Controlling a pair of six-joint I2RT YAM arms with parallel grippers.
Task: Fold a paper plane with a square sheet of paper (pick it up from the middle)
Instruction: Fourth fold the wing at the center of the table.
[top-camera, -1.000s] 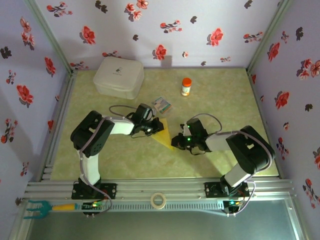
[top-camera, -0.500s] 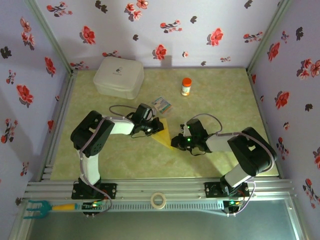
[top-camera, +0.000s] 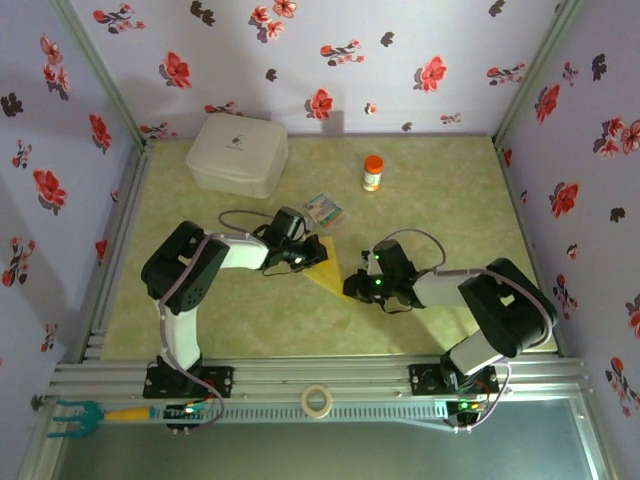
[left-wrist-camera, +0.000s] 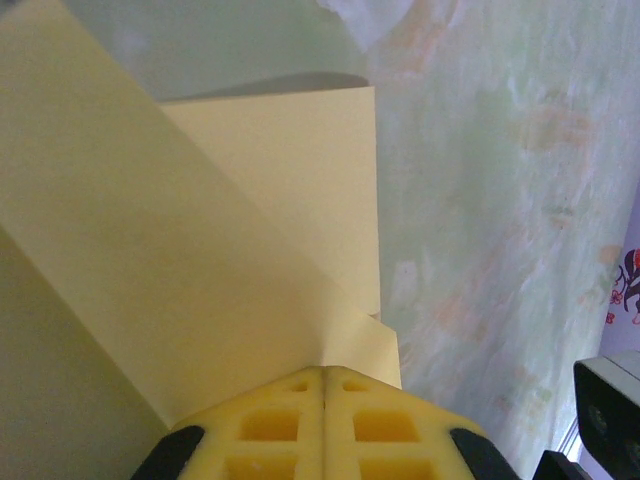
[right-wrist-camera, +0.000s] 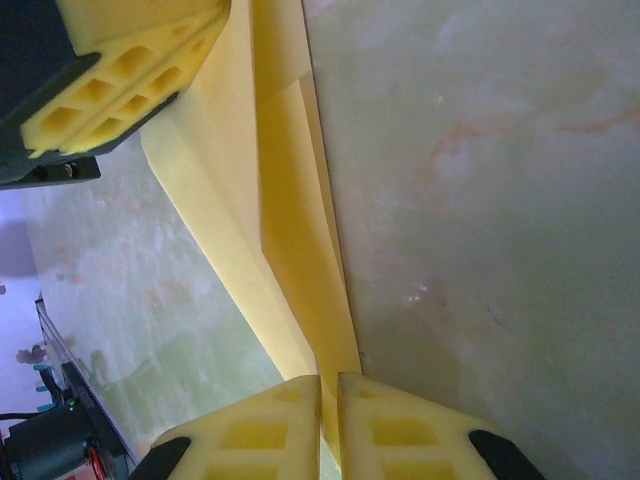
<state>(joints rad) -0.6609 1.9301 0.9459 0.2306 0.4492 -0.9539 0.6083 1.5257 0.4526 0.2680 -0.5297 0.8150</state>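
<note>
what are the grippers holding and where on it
Only the left gripper pinches the folded yellow paper, on one end; right gripper is slightly open around the folded edge at the opposite end.

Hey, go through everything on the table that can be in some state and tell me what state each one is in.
thin yellow paper sheet: partly folded, gripped by the left gripper only
left gripper: shut on the sheet
right gripper: slightly open around the sheet
white square plastic box: lid closed
small orange-capped bottle: upright, cap on
small colourful printed packet: lying flat
</note>
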